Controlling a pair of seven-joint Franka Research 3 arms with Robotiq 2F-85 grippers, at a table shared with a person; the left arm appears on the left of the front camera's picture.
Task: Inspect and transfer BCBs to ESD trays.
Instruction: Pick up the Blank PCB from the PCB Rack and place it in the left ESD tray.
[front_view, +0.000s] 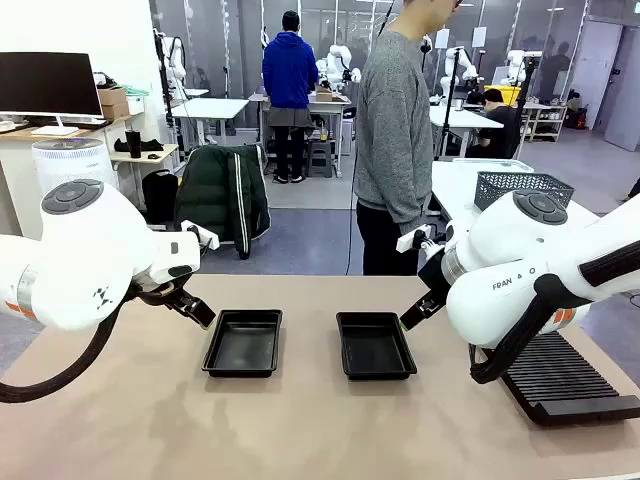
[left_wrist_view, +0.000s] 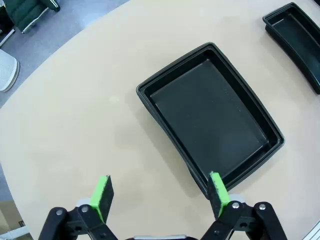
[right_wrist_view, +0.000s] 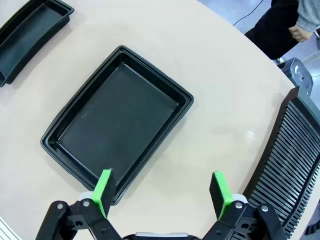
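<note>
Left gripper (left_wrist_view: 160, 192) and right gripper (right_wrist_view: 161, 186) hang wide open and empty, just beside the corners of the bare left ESD tray (left_wrist_view: 210, 110) and right ESD tray (right_wrist_view: 115, 125); a drop here may clip a rim and shove a tray.

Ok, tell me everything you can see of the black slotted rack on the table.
The rack is long, black and looks like moulded plastic, with close parallel ribs forming narrow slots and a raised lip at its near end. It lies flat on the beige table, on the robot's right. The slots that show hold nothing.
</note>
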